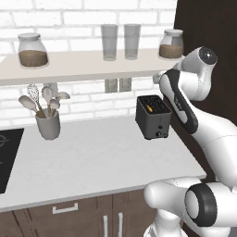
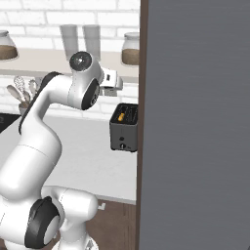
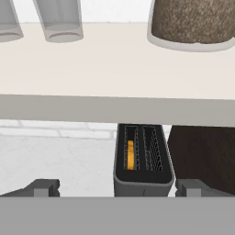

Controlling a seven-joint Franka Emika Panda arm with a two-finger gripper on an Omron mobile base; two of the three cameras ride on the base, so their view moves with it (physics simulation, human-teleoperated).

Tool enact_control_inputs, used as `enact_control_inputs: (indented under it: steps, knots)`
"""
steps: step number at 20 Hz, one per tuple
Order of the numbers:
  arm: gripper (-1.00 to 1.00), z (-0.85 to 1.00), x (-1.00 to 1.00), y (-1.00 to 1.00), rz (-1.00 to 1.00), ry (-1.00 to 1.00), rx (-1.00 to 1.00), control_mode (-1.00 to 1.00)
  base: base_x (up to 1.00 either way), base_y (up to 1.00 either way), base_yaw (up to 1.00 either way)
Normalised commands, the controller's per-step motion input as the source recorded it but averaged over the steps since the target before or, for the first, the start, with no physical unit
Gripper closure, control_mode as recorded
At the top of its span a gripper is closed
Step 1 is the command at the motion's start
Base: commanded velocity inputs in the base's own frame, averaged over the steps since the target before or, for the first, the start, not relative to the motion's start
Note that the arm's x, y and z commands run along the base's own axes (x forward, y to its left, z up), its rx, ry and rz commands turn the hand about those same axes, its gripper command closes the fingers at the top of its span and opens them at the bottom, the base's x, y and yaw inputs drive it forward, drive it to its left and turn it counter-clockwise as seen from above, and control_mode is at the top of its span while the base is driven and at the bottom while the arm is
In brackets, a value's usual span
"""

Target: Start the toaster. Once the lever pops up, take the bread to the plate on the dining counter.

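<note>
You've got the toaster (image 1: 153, 116) standing upright on the pale surface (image 1: 92, 162), at its back right end just beside a dark wood panel, near the brick wall. The bread (image 3: 131, 154) sits down in the toaster's left slot as the hand view shows it, orange-tan edge just visible; the other slot shows bare wire. In the right base view the toaster's (image 2: 124, 127) narrow front face carries a small dark knob, and a tall grey panel blocks everything to the right. The pincer (image 3: 117, 189) is spread wide w/ nothing between its tips, hovering above the toaster at about shelf height, apart from it. The shelf (image 1: 83, 65) holds two jars w/ brown contents and two clear glasses (image 1: 120, 41). A grey utensil holder (image 1: 48, 124) w/ spoons and a whisk stands well left of the toaster. Black cooktop (image 1: 7, 157) at the far left edge.
</note>
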Motion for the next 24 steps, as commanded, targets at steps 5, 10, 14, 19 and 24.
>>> enact_control_inputs:
  steps: [5, 10, 14, 19, 24]
  knots:
    - [-1.00, 0.00, 0.00, 0.00, 0.00, 0.00, 0.00, -1.00, 0.00, 0.00, 0.00]
    - [-1.00, 0.00, 0.00, 0.00, 0.00, 0.00, 0.00, -1.00, 0.00, 0.00, 0.00]
    - [-1.00, 0.00, 0.00, 0.00, 0.00, 0.00, 0.00, -1.00, 0.00, 0.00, 0.00]
    - [-1.00, 0.00, 0.00, 0.00, 0.00, 0.00, 0.00, -1.00, 0.00, 0.00, 0.00]
    - [-1.00, 0.00, 0.00, 0.00, 0.00, 0.00, 0.00, -1.00, 0.00, 0.00, 0.00]
